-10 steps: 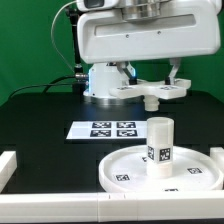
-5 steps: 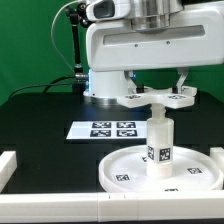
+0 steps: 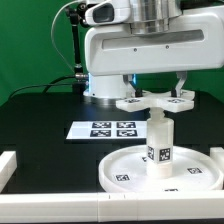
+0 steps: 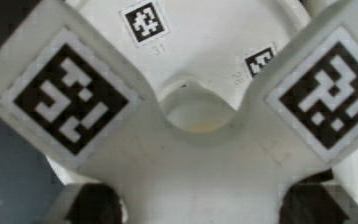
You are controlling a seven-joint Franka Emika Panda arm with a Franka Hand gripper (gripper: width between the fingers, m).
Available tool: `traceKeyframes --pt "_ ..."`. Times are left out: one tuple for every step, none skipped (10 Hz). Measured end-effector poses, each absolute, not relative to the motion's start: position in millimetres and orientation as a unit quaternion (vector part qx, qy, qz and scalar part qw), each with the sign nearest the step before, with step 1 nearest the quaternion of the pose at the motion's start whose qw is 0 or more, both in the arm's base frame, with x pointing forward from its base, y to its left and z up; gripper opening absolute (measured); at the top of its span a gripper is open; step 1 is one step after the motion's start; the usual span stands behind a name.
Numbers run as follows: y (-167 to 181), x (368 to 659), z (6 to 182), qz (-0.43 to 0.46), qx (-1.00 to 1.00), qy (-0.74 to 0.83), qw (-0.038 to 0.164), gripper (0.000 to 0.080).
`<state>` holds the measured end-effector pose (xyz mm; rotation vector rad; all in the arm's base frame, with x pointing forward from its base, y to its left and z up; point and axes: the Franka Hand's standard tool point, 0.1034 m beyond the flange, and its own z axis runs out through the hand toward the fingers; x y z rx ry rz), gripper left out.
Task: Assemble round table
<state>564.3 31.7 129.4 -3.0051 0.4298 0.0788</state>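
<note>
We judge the cross-shaped base (image 3: pixel 157 100) light, rigid, slick plastic, best pinched at its hub, as the gripper (image 3: pixel 157 91) clamps it now, right above the leg (image 3: pixel 160 142) standing on the round disc (image 3: pixel 118 172).

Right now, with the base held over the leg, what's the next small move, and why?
Probably ease the gripper straight down, slowly. It holds the cross-shaped base just above the upright leg standing on the round disc, hub roughly over the leg's top, perhaps slightly toward the exterior view's left. Whether they already touch is unclear.
</note>
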Motion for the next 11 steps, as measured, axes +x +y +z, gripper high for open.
traceKeyframes --pt "32.5 565.1 129.4 0.024 -0.988 0.14 0.052 0.044" --pt "31.8 565.2 129.4 0.024 -0.989 0.139 0.052 0.044" --pt "32.4 564.8 129.7 0.024 -0.988 0.143 0.052 0.044" --pt "32.6 563.7 129.4 0.025 -0.988 0.145 0.052 0.044" --pt "32.2 562.8 129.4 0.025 -0.988 0.145 0.052 0.044" --pt "32.5 561.7 129.2 0.026 -0.988 0.145 0.052 0.0441" --pt "32.6 561.6 129.1 0.025 -0.988 0.145 0.052 0.0442" --pt "32.9 562.2 129.1 0.023 -0.988 0.145 0.052 0.0442" --pt "34.2 562.8 129.3 0.022 -0.988 0.145 0.052 0.0442" --pt "36.0 562.4 128.5 0.023 -0.988 0.146 0.052 0.0442" --pt "35.4 561.2 127.7 0.024 -0.988 0.145 0.052 0.0442"
